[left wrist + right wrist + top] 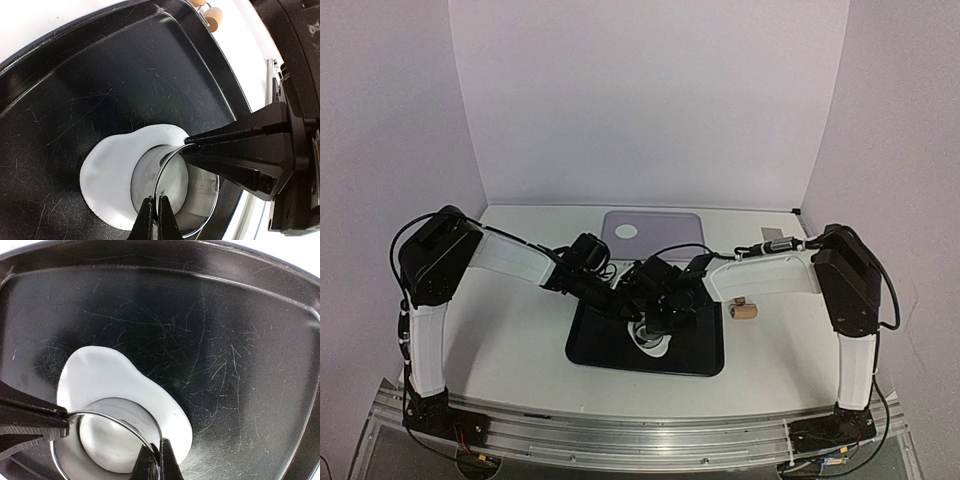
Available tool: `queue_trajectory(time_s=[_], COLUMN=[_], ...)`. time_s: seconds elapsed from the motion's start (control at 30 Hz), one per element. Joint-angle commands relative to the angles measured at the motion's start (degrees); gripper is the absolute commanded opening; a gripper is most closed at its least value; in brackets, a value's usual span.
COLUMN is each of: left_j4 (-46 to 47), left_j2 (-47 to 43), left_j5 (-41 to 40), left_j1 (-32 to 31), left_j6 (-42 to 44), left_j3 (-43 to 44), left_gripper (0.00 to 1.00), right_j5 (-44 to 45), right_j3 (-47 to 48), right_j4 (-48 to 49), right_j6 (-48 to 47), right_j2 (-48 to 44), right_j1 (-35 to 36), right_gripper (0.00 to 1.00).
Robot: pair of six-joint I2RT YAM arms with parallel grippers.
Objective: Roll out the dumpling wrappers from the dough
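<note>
The dough is a thin irregular white sheet on the black tray. A round metal cutter ring stands upright on it. My left gripper is shut on the near rim of the ring. My right gripper is shut on the opposite rim of the ring, above the dough. In the top view both grippers meet over the dough on the tray. One small round dumpling wrapper lies on the purple tray at the back.
A wooden rolling pin lies on the table just right of the black tray; it also shows in the left wrist view. The purple tray sits behind the black tray, near the back wall.
</note>
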Motion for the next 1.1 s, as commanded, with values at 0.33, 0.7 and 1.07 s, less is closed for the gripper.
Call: queue_trajectory(time_s=[0.33,0.7,1.07], left_j4=[-20.49,-20.89,-18.25], left_j2=[12.9,11.42,7.36], left_j5=[-7.54,-11.16,-6.64], left_j1=[1.17,0.76,-2.35], left_j6=[-0.8,2.88,3.36], left_j3=[8.36,4.84,-9.56], left_gripper=[0.0,0.0,0.0], right_j5=[3.73,5.74,10.5], right_j3=[-7.69,-8.05,-0.1], right_j4=[3.86,3.61,3.68], right_j6=[12.2,14.02,-3.53], right_j2=[1.47,0.49,3.87], right_j1=[7.01,5.29,-1.97], right_gripper=[0.0,0.0,0.0])
